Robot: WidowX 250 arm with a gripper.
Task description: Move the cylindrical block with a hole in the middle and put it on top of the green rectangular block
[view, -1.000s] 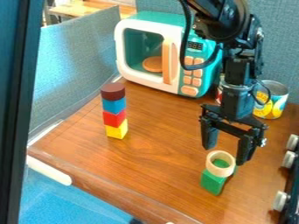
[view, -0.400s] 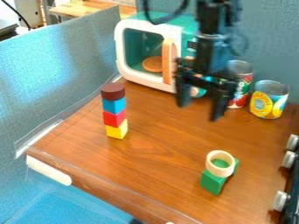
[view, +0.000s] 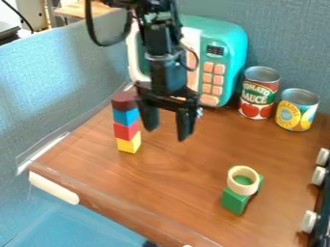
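While the black two-finger gripper (view: 168,132) hangs near the multicoloured block tower (view: 126,130), fingers spread around nothing, the cream cylindrical block with a hole (view: 240,188) rests on the green rectangular block (view: 233,201). The placement looks complete, with no step evidently left.

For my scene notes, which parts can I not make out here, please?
Camera view: toy microwave, much of its front behind the robot arm.
Camera view: knobbed black appliance, cut off by right edge.
Camera view: green block, top partly covered by the ring.
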